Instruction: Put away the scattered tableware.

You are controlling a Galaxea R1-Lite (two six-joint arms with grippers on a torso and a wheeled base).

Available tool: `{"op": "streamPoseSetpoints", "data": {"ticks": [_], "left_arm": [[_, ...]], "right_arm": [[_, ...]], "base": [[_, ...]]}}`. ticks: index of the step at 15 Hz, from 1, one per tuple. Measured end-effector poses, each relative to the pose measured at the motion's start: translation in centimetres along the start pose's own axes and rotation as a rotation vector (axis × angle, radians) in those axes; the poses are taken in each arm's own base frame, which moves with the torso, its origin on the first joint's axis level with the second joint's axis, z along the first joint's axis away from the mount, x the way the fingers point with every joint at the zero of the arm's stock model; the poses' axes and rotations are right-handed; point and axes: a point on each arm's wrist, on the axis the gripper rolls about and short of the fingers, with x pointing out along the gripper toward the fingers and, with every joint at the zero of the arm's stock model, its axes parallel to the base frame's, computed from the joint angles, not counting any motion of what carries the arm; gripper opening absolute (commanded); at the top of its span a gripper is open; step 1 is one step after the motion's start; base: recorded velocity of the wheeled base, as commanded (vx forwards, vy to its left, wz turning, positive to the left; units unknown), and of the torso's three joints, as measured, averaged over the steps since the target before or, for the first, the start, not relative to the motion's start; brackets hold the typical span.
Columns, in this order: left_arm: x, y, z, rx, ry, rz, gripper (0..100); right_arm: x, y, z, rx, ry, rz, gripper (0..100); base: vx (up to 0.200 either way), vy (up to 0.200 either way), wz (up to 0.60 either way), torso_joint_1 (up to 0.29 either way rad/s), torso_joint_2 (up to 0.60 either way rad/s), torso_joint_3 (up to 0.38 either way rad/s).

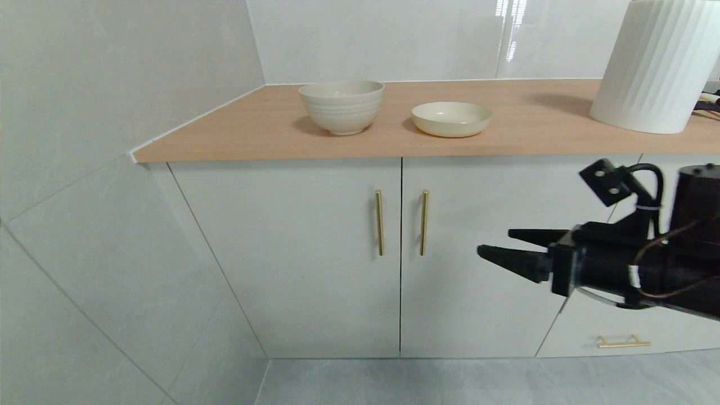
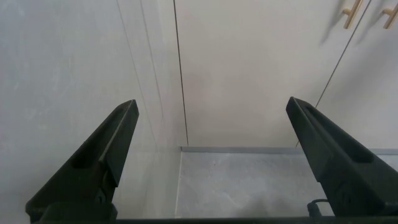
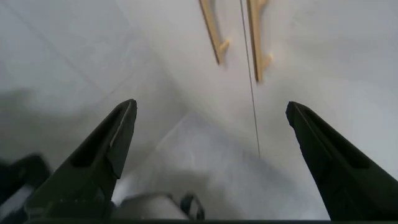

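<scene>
Tableware, a deep bowl (image 1: 341,107) and a shallow dish (image 1: 451,118), stands upright on the countertop (image 1: 253,129), the two near each other, the dish to the bowl's right. The right gripper (image 1: 496,243) hangs below the countertop's front edge, before a cabinet door (image 1: 450,191), fingers spread and empty. The dish lies above it and slightly to its left. The left gripper (image 2: 211,104), likewise spread and empty, faces the cabinet's foot, well below the countertop. The right arm looks the nearer to the dish.
</scene>
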Motion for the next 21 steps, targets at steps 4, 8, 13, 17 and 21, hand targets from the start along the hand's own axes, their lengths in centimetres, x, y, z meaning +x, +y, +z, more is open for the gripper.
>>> {"op": "streamPoseSetpoints", "data": {"ticks": [4,8,13,17,21], "left_arm": [[0.0,0.0,0.0,0.000,0.000,0.000,100],[0.0,0.0,0.0,0.000,0.000,0.000,100],[0.0,0.0,0.0,0.000,0.000,0.000,100],[0.0,0.0,0.0,0.000,-0.001,0.000,100],[0.0,0.0,0.0,0.000,0.000,0.000,100]], "right_arm": [[7.2,-0.1,0.1,0.060,-0.012,0.030,100],[11.3,-0.3,-0.1,0.192,-0.041,-0.064,100],[13.6,-1.0,-1.2,0.197,-0.083,-0.069,100],[14.8,-1.1,-2.4,0.194,-0.101,-0.093,100],[15.2,-1.1,-2.9,0.202,-0.094,-0.091,100]], "base": [[0.000,0.000,0.00,0.000,0.00,0.000],[0.000,0.000,0.00,0.000,0.00,0.000],[0.000,0.000,0.00,0.000,0.00,0.000],[0.000,0.000,0.00,0.000,0.00,0.000],[0.000,0.000,0.00,0.000,0.00,0.000]]}}
